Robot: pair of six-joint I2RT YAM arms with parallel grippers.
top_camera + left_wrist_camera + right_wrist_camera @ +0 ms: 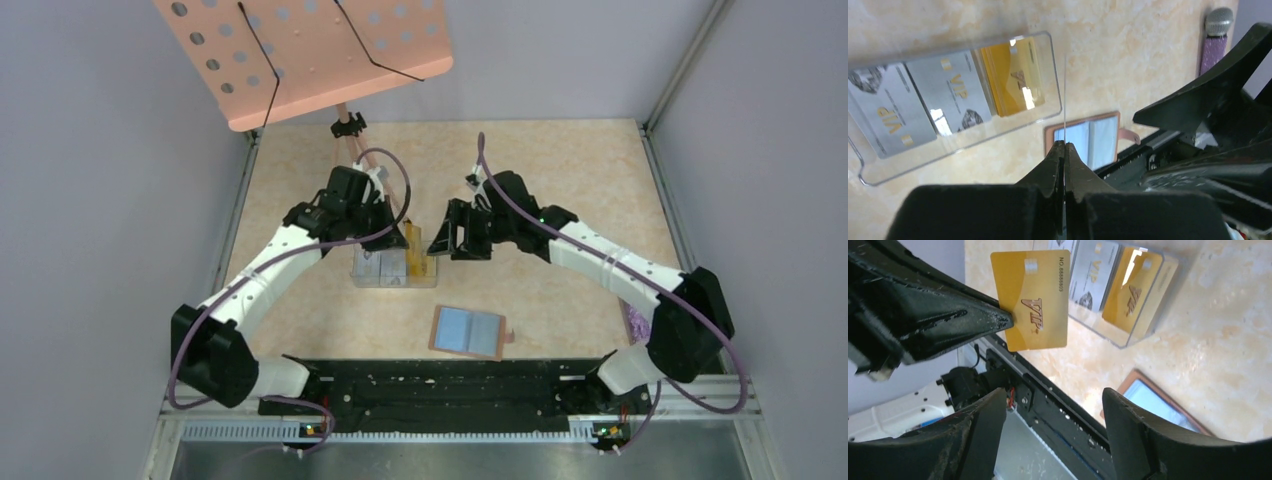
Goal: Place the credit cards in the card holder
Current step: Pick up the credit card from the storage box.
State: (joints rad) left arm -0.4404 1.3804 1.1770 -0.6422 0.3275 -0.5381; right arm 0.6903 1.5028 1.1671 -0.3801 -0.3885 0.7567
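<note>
Overhead: the left claw (405, 232) clamps a yellow card (414, 250) upright above the clear box (380, 275), mid-bench. The wallet (468, 331) lies open near the front edge.

Left wrist: the card sits edge-on between the closed fingers.

Right wrist: the right claw (1053, 395) gapes, empty. For a clean handover it should pinch the card's free end squarely.

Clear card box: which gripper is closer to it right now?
Left. The left gripper, shut on a yellow card, hangs over the clear box; the right gripper, open, sits just off the box's right end.
</note>
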